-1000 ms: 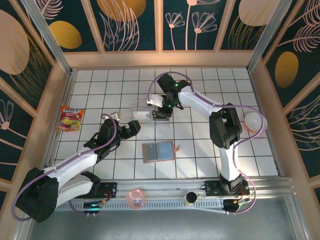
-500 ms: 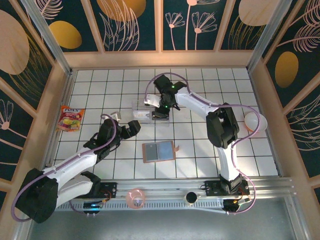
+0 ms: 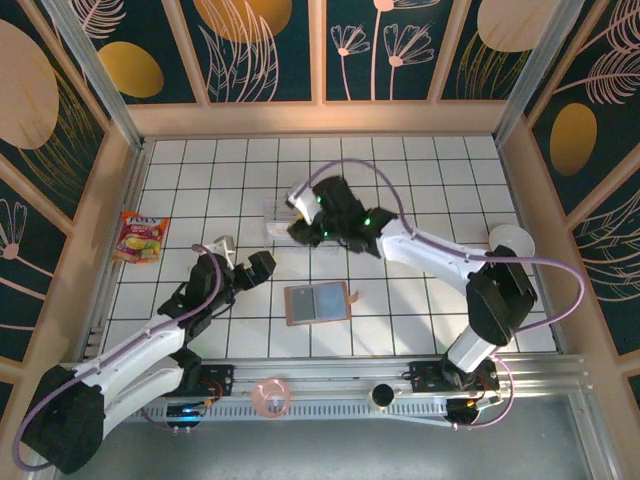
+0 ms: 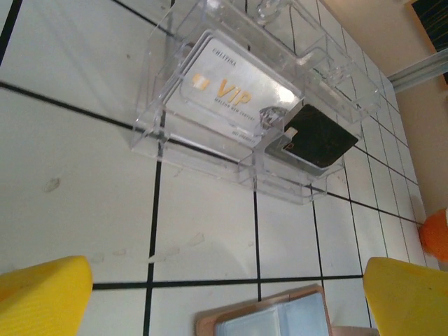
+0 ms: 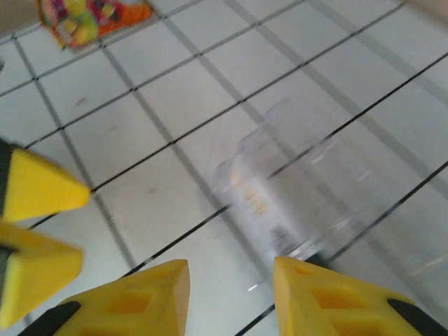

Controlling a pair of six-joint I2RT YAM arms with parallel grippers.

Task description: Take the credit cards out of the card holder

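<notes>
My left gripper [image 4: 224, 297] is hanging open, its yellow fingers [image 4: 42, 294] spread wide with nothing between them but tile and the far edge of the card holder [image 4: 269, 323]. My right gripper [image 5: 229, 294] is also standing open. Its two yellow fingers [image 5: 133, 301] are parted over a black grid line and are gripping nothing.

Just beyond my left fingers, the clear tray [image 4: 150, 126] is lying on the white tiled table [image 4: 70, 210]. In the left wrist view its long axis is running from upper left to lower right. Both cards are lying inside it, out of the wallet. The whitish-silver card [image 4: 231, 91] is sitting face up with gold "VIP" lettering showing, its long axis following the tray's length. The black card [image 4: 316, 136] is resting at the tray's right end, just beside the pale card. Whether their edges are touching or overlapping, I cannot tell. In the right wrist view the tray is showing only as a blur just ahead of my right fingers.

From above, my right gripper is hovering at the tray's right end and pointing towards my left side. My left gripper is hovering near the tray's near-left corner.

The card holder is lying open and flat, nearer my bases than the tray and apart from it. Its grey-blue inner panel is facing up and its long axis is running left to right, slightly tilted. A red-yellow snack packet [image 3: 140, 236] is lying well off to the left.
</notes>
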